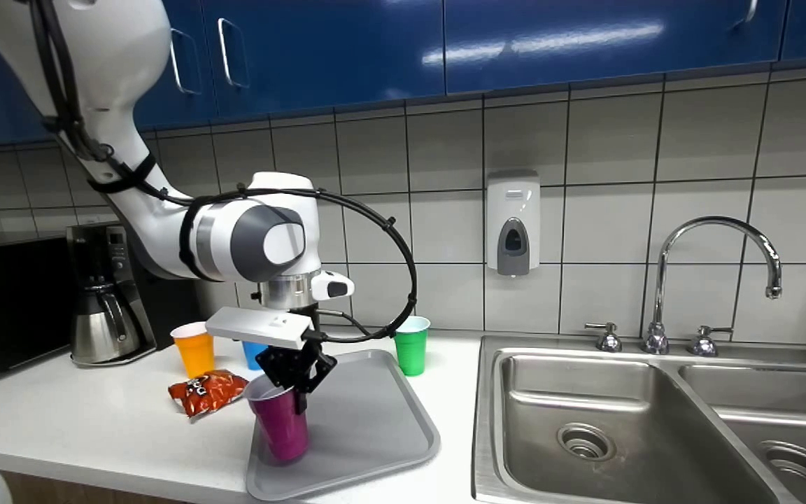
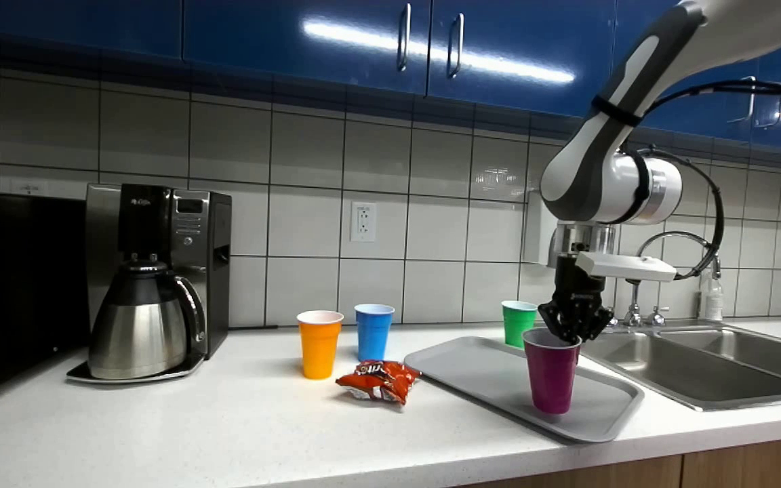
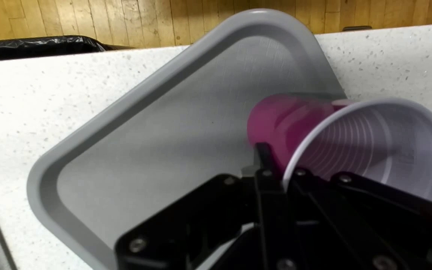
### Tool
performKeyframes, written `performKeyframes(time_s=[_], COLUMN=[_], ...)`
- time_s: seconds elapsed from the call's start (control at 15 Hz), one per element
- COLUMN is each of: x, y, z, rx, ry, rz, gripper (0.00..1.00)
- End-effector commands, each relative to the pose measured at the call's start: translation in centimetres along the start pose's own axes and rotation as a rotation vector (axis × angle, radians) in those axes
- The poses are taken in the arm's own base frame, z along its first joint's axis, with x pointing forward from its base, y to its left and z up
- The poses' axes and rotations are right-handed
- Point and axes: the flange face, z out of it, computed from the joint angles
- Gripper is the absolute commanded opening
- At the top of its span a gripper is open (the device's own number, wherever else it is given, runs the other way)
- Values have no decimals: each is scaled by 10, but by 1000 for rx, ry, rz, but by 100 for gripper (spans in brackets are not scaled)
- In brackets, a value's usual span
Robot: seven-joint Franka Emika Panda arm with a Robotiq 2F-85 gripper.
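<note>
A purple cup [image 1: 280, 427] with a pale inside is at the front end of a grey tray [image 1: 364, 413]. It also shows in an exterior view [image 2: 552, 376] and in the wrist view [image 3: 281, 118]. It looks slightly tilted, mouth up. My gripper [image 2: 573, 335] is shut on the cup's wall at the rim, one finger inside the cup and one outside. In the wrist view the gripper [image 3: 276, 170] pinches the rim; the inner fingertip is hidden by the cup wall. I cannot tell whether the cup's base touches the tray.
An orange cup [image 2: 319, 346], a blue cup [image 2: 373, 333] and a red snack bag [image 2: 382, 383] stand beside the tray. A green cup [image 1: 412, 346] is at its back corner. A steel sink [image 1: 585, 420], a coffee maker [image 2: 153, 291] and a soap dispenser [image 1: 513, 224] are around.
</note>
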Motion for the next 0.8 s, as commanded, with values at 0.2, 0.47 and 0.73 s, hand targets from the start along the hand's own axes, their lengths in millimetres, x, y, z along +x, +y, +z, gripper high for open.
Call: performKeyframes(time_s=[0.2, 0.47, 0.73], x=[8, 10, 11], y=[4, 4, 4], z=[5, 10, 14], rx=[-18, -23, -34], ry=[-5, -12, -26], rz=[25, 30, 31], gripper=[1, 1, 43])
